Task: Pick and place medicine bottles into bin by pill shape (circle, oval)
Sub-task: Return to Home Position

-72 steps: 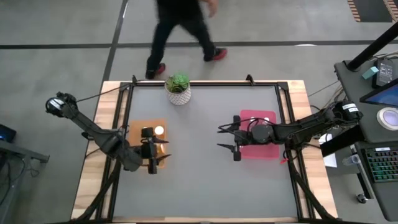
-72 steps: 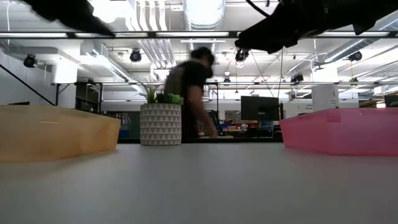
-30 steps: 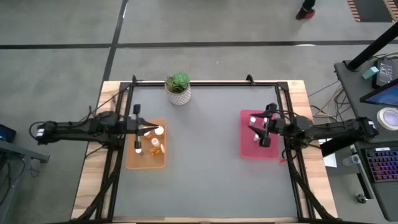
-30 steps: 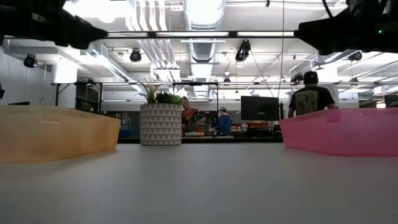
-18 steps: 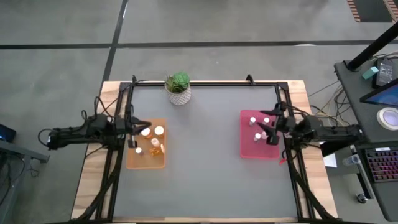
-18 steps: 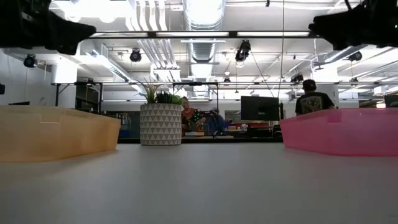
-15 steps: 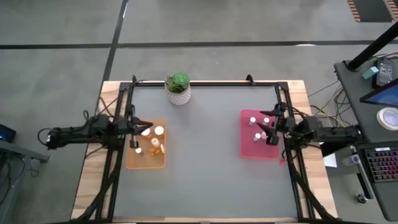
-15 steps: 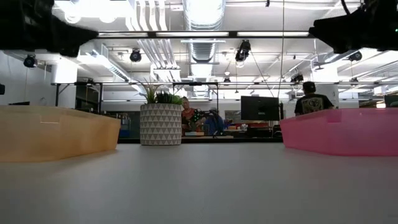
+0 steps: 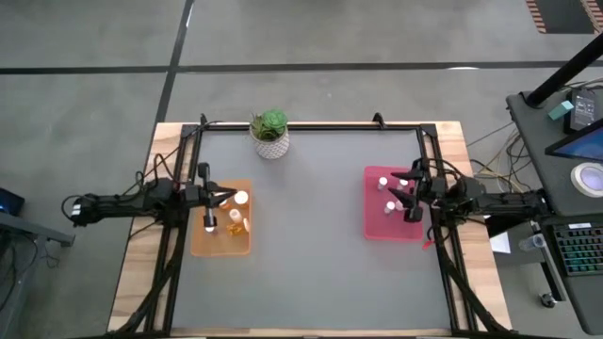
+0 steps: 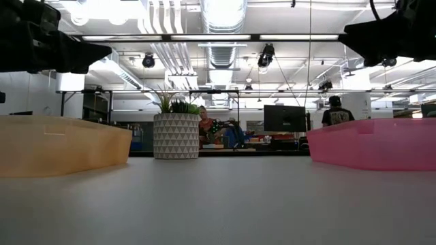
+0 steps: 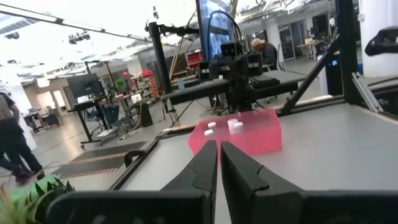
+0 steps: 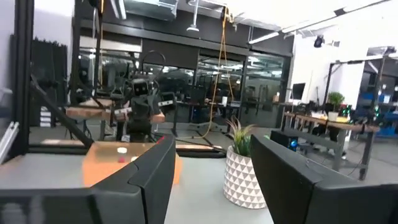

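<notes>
Several white-capped medicine bottles [image 9: 241, 198] lie in the orange bin [image 9: 217, 243] at the table's left, some with orange bodies. Four more bottles [image 9: 382, 182] stand in the pink bin [image 9: 377, 226] at the right. My left gripper [image 9: 221, 196] hovers above the orange bin, shut and with nothing in it [image 11: 219, 144]. Above the pink bin hovers my right gripper [image 9: 398, 193], its fingers apart with nothing between them [image 12: 211, 142]. Each wrist view looks across the table at the other arm's bin.
A potted green plant [image 9: 270, 132] in a white patterned pot stands left of the middle of the table's far edge. A dark frame runs along the table's left, right and far edges. Grey tabletop lies between the two bins. People show in the room behind.
Both arms have drawn back a little toward their own sides of the table, and both still hover over their bins. The bottles in both bins lie as before.
</notes>
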Robot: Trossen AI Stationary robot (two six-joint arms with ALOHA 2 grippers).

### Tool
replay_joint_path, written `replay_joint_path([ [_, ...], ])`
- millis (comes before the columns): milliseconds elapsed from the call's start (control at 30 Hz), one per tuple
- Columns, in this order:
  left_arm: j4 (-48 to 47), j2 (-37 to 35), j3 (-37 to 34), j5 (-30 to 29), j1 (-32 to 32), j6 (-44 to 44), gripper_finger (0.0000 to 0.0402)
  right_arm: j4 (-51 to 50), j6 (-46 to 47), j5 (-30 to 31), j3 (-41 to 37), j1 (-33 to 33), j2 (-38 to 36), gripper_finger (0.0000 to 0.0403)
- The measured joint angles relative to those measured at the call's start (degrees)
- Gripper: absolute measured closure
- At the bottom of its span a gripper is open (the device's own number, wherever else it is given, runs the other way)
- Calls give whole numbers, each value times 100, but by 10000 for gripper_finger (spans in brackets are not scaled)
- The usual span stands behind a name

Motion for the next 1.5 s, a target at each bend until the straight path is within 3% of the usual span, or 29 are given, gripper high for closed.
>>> replay_joint_path([
  [333,-6,17,-33,-4,0,2,398,-15,1398,-5,-4,1,35,204],
  [1500,-4,77,-42,-11,0,4,398,-17,1356,-4,-13,2,35,207],
])
